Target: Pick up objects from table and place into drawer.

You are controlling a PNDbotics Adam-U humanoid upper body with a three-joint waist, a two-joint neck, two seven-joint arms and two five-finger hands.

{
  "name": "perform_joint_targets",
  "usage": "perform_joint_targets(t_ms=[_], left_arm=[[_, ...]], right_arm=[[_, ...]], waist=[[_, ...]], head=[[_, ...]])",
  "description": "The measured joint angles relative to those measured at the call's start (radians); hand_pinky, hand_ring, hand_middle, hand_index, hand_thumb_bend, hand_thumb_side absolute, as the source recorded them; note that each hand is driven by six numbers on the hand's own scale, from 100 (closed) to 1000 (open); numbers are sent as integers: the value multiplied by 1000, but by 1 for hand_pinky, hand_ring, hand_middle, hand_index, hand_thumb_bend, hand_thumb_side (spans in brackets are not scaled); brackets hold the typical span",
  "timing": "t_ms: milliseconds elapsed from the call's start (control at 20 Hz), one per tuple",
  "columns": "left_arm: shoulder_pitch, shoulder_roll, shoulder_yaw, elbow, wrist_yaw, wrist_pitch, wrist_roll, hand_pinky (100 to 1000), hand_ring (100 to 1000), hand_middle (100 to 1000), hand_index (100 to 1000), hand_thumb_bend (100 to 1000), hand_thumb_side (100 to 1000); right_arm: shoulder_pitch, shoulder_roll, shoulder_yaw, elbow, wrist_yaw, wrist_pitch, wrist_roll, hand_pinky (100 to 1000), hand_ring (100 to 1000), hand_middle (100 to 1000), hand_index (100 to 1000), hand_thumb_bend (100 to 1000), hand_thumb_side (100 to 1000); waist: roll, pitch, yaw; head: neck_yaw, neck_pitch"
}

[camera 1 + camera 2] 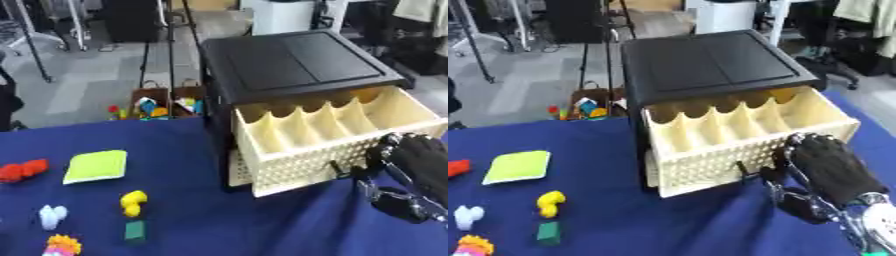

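Drawer (pixel 341 131) stands pulled out on the right, dividers showing. My right hand (pixel 826 165) sits at its near front, fingers curled by the handle (pixel 744 169), holding nothing I can confirm. Next, reach left for the yellow piece (pixel 133 202), coming in low.

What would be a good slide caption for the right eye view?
Robot's right hand at the front of an open cream drawer, with small toys waiting on the blue table.
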Motion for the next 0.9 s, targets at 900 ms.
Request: perform_joint_targets(t_ms=[900], left_arm=[[0,0,0,0,0,0,0,690,779,820,856,350,1000]], right_arm=[[-32,4,-4,12,-53,7,-178,311,373,194,255,166,263]], waist=[[2,2,0]], head=[[2,-3]])
